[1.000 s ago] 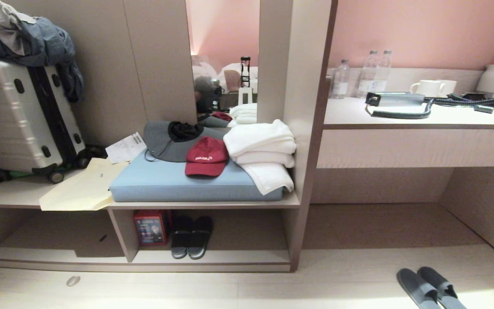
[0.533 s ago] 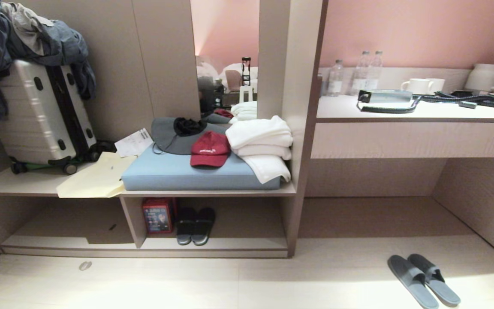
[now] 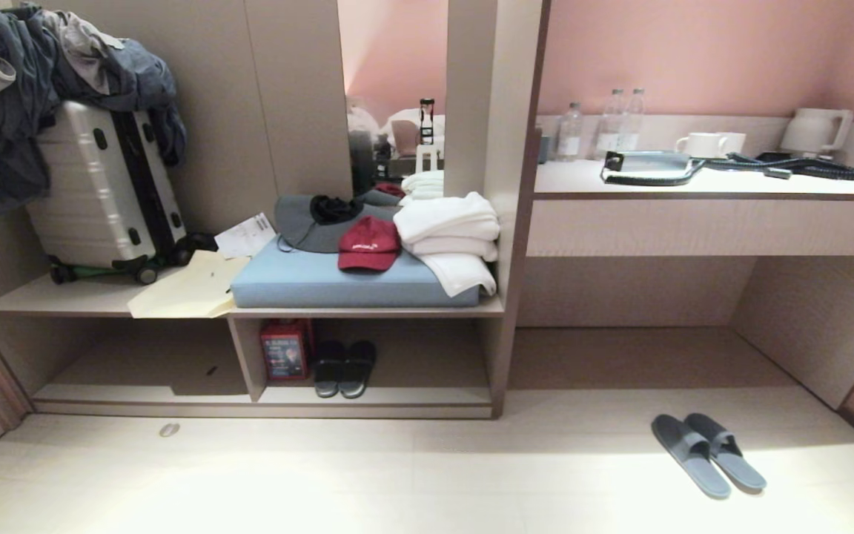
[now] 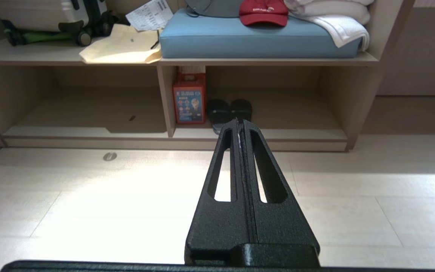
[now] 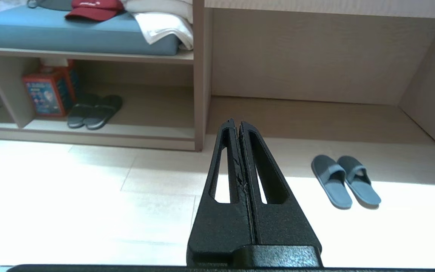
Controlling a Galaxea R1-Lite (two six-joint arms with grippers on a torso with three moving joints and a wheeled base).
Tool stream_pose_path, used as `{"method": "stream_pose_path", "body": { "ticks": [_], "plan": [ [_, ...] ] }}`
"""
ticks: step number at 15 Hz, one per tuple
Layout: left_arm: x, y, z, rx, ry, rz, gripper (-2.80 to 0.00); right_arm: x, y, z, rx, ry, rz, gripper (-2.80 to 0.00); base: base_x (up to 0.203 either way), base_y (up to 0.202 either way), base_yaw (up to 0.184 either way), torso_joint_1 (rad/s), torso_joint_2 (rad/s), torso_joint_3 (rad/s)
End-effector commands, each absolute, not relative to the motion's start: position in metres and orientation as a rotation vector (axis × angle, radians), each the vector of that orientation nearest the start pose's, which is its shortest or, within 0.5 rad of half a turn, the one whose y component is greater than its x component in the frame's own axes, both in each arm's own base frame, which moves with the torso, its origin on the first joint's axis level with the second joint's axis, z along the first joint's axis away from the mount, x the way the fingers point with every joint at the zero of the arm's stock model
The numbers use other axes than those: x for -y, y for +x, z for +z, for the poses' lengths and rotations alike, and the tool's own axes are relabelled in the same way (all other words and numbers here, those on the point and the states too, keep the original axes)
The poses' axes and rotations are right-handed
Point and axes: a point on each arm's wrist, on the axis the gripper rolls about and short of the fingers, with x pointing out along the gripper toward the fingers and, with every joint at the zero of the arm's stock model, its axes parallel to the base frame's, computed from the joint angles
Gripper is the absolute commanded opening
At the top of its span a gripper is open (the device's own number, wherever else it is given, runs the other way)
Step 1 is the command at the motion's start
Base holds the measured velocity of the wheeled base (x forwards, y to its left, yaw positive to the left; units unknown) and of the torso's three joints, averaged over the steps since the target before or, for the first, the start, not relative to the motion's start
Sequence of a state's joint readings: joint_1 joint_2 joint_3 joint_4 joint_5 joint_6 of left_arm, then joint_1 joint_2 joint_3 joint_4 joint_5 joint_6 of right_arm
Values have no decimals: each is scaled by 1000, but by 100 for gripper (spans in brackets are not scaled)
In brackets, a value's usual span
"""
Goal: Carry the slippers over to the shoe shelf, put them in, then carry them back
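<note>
The slippers (image 3: 690,454), a dark slate-blue pair with lighter insoles, lie side by side on the pale floor at the right, in front of the open space under the desk. In the right wrist view the slippers (image 5: 332,187) sit to one side of my right gripper (image 5: 235,122), which is shut and empty, well short of them. The shoe shelf (image 3: 412,395) is the low beige cubby unit at the left centre. My left gripper (image 4: 237,121) is shut, empty, and points at the shoe shelf (image 4: 296,134) from a distance. Neither arm shows in the head view.
A black pair of slippers (image 3: 344,367) and a red box (image 3: 285,350) stand in the shelf's right cubby. Above are a blue cushion (image 3: 323,285), a red cap, towels and a suitcase (image 3: 104,196). The desk counter (image 3: 709,222) is at the right. A small round object (image 3: 169,429) lies on the floor.
The whole picture has shifted: the camera has drawn back from the furniture, so more floor and both slippers show in full. Nothing in the scene has moved itself.
</note>
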State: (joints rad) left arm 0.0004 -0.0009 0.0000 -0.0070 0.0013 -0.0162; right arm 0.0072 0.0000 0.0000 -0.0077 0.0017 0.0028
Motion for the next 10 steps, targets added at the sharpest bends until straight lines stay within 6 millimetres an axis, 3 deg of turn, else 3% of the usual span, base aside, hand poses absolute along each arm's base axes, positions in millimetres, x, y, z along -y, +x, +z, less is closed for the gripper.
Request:
{"method": "stream_pose_path", "body": {
  "ticks": [1,10],
  "plan": [
    [0,-23,76,8,-15,2,-280,0,-23,76,6,3,9,-280,-195,0,1,2,5,2],
    [0,-23,76,8,-17,3,-280,0,-23,76,8,3,9,-280,-196,0,1,1,2,2]
  ]
}}
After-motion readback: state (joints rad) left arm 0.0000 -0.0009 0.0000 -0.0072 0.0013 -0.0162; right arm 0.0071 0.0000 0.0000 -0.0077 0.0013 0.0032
